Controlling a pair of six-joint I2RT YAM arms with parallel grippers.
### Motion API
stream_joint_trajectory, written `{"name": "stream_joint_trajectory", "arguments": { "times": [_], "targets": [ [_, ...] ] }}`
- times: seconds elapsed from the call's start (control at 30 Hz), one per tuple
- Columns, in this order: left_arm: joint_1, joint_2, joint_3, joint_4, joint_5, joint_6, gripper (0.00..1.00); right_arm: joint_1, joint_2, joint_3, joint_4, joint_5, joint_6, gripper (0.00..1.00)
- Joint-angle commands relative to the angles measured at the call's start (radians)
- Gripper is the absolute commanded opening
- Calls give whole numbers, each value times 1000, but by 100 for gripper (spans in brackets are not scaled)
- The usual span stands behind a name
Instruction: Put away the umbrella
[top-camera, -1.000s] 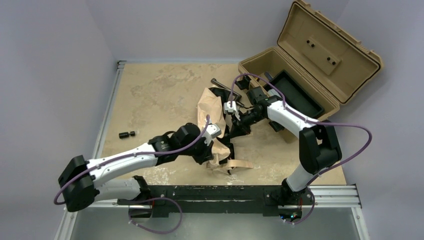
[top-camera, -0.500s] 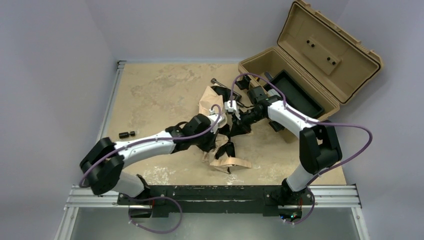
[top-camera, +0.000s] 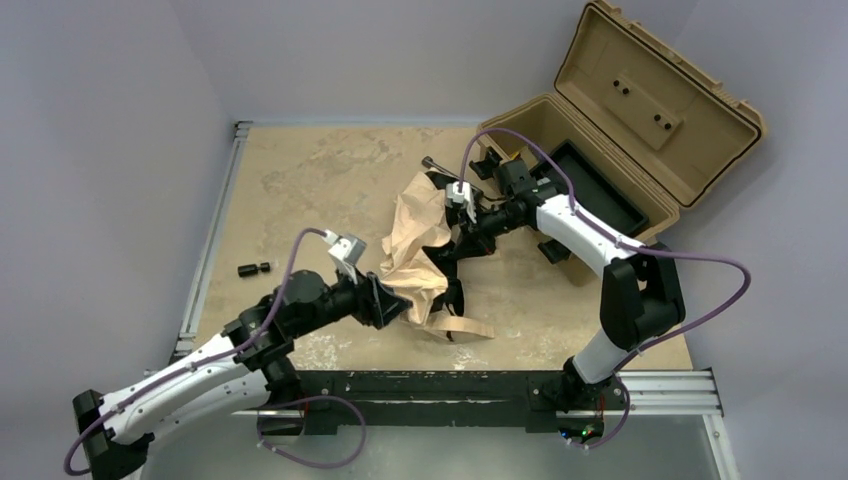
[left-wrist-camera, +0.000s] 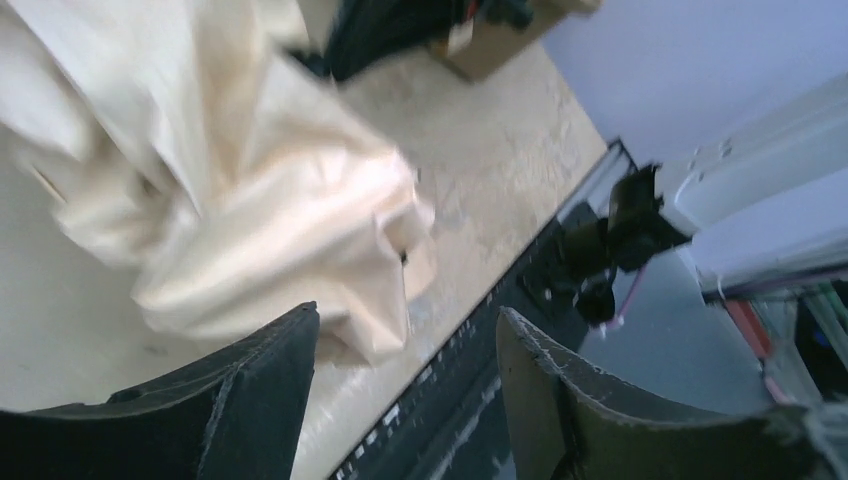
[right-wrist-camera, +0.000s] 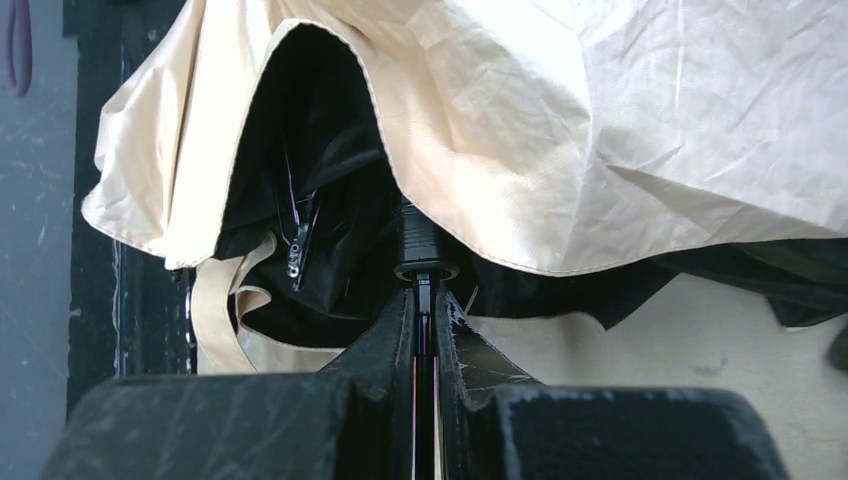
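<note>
The umbrella (top-camera: 415, 245) lies crumpled at the middle of the tabletop (top-camera: 320, 190), its tan canopy in loose folds with black lining and ribs showing along the right side, and a tan strip (top-camera: 465, 328) trailing from its lower edge toward the bottom of the top view. In the right wrist view the canopy (right-wrist-camera: 600, 130) drapes across the upper frame over a dark hollow, and the thin black shaft (right-wrist-camera: 425, 300) runs down out of that hollow. The right claw (top-camera: 464, 222), at the umbrella's upper right, is pinched narrow on this shaft, its fingers (right-wrist-camera: 385, 340) pressed to either side. The left claw (top-camera: 395, 303) sits at the lower left edge of the fabric, spread wide; in its own view (left-wrist-camera: 405, 330) a fold of canopy (left-wrist-camera: 250, 200) hangs at the gap, and whether it touches the fingers cannot be told. A dark metal bar (top-camera: 450, 175) lies just above the umbrella. The tan case (top-camera: 640, 110) stands open at the upper right, lid tipped back. A small black piece (top-camera: 254, 268) rests well apart near the left edge.
</note>
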Motion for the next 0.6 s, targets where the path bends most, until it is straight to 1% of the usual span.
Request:
{"name": "stream_joint_trajectory", "arguments": {
  "times": [0.0, 0.07, 0.13, 0.17, 0.23, 0.33, 0.37, 0.5, 0.57],
  "targets": [
    [-151, 6, -150, 116, -15, -254, 62, 2, -33, 106, 99, -78, 156, 0],
    [-267, 45, -146, 123, -137, -277, 62, 2, -33, 130, 130, -83, 218, 0],
    [-353, 102, -136, 121, -252, -305, 63, 3, -31, 142, 163, -88, 266, 0],
    [-379, 133, -145, 146, -290, -329, 63, 3, -31, 142, 180, -89, 287, 0],
    [-424, 206, -172, 255, -366, -383, 64, 4, -30, 134, 212, -89, 315, 0],
    [-465, 329, -173, 378, -486, -420, 65, 3, -35, 112, 242, -87, 338, 0],
    [-472, 366, -160, 393, -521, -433, 66, 3, -37, 103, 250, -86, 346, 0],
    [-497, 504, -108, 395, -667, -503, 68, 3, -47, 91, 269, -91, 367, 0],
    [-512, 547, -78, 320, -758, -587, 68, 3, -52, 86, 282, -103, 381, 0]
  ]
}}
